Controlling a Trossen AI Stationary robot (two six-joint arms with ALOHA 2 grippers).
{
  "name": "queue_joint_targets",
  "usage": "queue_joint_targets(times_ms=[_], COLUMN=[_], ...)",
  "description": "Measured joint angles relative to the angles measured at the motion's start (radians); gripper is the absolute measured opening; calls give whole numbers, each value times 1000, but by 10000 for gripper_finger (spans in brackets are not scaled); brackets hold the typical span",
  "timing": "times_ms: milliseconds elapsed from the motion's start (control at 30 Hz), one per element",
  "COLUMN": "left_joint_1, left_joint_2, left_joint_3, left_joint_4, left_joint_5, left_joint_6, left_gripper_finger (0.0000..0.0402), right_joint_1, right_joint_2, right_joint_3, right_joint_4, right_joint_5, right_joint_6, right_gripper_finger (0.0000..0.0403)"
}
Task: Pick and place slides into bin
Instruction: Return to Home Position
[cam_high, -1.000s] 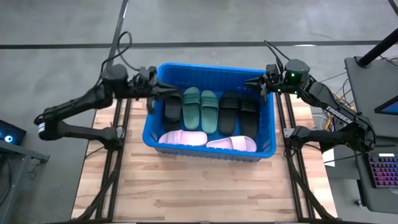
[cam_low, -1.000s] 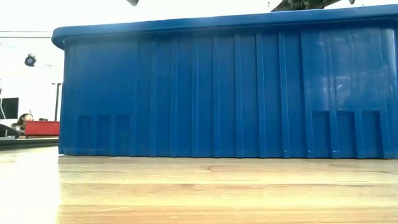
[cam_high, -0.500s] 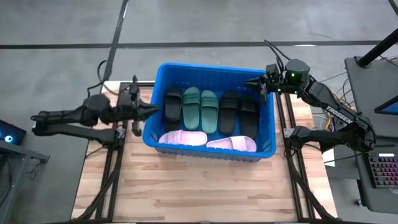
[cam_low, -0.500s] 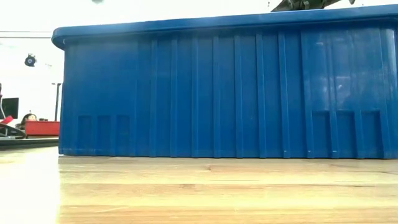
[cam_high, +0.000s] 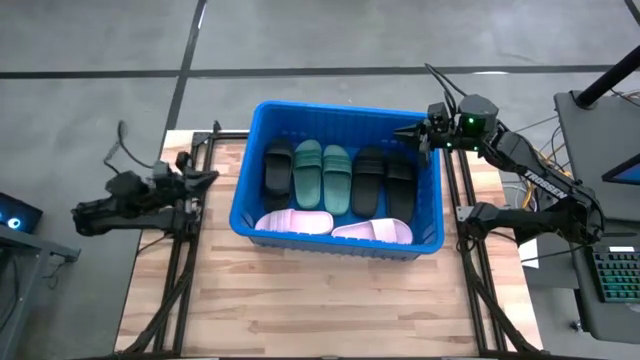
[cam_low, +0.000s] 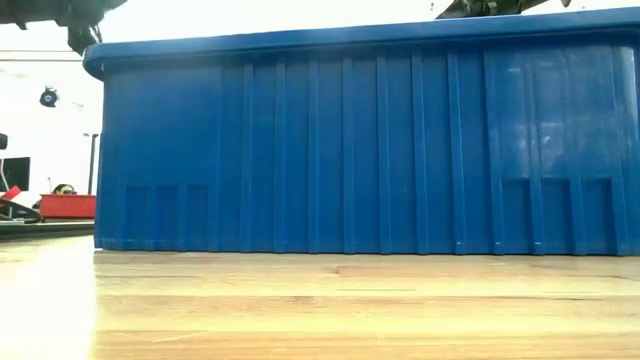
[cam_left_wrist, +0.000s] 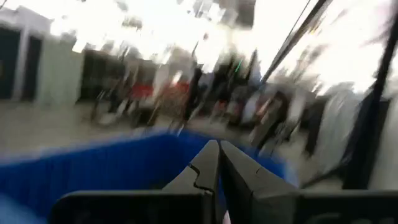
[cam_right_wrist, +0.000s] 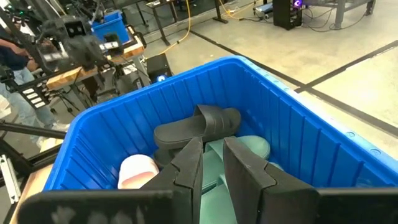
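In the middle of the wooden table (cam_high: 330, 300) you have the blue bin (cam_high: 236, 205), and every one of the slides in view lies inside it. Across its far part, from left to right, sit a single black slide (cam_high: 277, 168), the dark green pair (cam_high: 322, 175) and the black pair (cam_high: 385, 180). The pale pink pair (cam_high: 330, 227) lies crosswise along the near wall. The single black slide may be two stacked, but the overhead picture is too coarse to settle it.

Your left gripper (cam_high: 212, 176) is outside the bin, just beside its left wall and over the table's left edge, pointing toward the tub. Its wrist view is badly blurred, yet the two fingers seem pressed together at the tips (cam_left_wrist: 219, 144), with nothing between them and only the blue wall ahead. No slide is within its reach; the nearest, the single black one, is across the wall from it.

Your right gripper (cam_high: 400, 131) hovers over the bin's far right corner, above the rim. From its wrist you see the fingers parted by a narrow gap (cam_right_wrist: 212, 142) and empty. The slides lie below and beyond it on the bin floor, apart from the fingers.
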Motion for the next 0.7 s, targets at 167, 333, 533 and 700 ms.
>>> queue_joint_targets(times_ms=[167,333,533,700], left_joint_1=[0,-1,-1,0], left_joint_2=[23,-2,16,-2], left_joint_3=[-58,-225,-368,-392], left_joint_4=[5,221,423,411], left_joint_5=[-30,-32,-8,-22], left_joint_6=[0,-1,-34,-32], left_gripper_finger=[0,0,0,0], right_joint_1=[0,0,0,0], right_joint_2=[0,1,1,1], right_joint_3=[0,-1,-1,-2], right_joint_4=[0,-1,-1,-1], right_joint_5=[0,0,0,-1], right_joint_6=[-2,-3,-3,5], right_gripper_finger=[56,56,56,56])
